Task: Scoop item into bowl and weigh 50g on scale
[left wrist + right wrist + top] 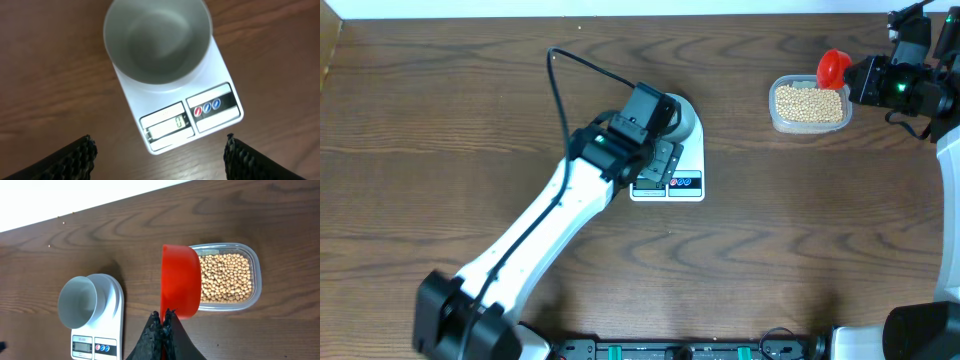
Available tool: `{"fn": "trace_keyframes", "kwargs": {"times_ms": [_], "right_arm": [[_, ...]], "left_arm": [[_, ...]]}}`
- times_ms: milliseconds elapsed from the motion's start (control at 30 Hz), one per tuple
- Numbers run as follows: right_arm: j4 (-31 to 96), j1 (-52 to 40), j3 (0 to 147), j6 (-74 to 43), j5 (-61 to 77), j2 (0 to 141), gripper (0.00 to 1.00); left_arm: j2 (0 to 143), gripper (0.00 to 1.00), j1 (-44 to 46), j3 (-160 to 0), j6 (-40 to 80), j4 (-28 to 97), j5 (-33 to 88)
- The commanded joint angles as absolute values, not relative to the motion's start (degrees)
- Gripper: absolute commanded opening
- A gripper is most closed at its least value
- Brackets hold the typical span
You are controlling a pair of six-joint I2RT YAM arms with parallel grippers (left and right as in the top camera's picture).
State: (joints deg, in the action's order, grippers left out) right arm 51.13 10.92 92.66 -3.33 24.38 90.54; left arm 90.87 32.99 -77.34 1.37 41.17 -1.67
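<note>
Scale (692, 160) and bowl (689, 120) sit mostly hidden beneath left arm (570, 205) overhead.

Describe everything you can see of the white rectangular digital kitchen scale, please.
The white rectangular digital kitchen scale looks like smooth plastic with rounded corners. It lies flat on the brown wooden table. At one end sit a small grey display, reading zero, and beside it small red and blue buttons. An empty pale blue-grey round bowl stands on its other end.
</note>
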Motion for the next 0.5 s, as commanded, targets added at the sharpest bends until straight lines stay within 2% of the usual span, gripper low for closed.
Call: {"fn": "trace_keyframes", "kwargs": {"times_ms": [0, 167, 300, 467], "right_arm": [[50.98, 10.96, 93.25, -2.52, 24.32, 90.67, 0.01], [50.98, 10.83, 93.25, -2.50, 24.29, 90.67, 0.01], [50.98, 10.83, 93.25, -2.50, 24.29, 90.70, 0.01], [51.00, 10.83, 93.25, -2.50, 24.29, 90.70, 0.01]], "left_arm": [[85.14, 0.84, 32.75, -77.71, -5.58, 41.98, -2.17], [81.65, 0.85, 32.75, -77.69, -6.87, 43.81, -2.15], [82.39, 0.85, 32.60, -77.10, -11.84, 46.26, -2.17], [85.06, 0.85, 31.16, -76.82, -11.75, 46.28, -2.13]]}}
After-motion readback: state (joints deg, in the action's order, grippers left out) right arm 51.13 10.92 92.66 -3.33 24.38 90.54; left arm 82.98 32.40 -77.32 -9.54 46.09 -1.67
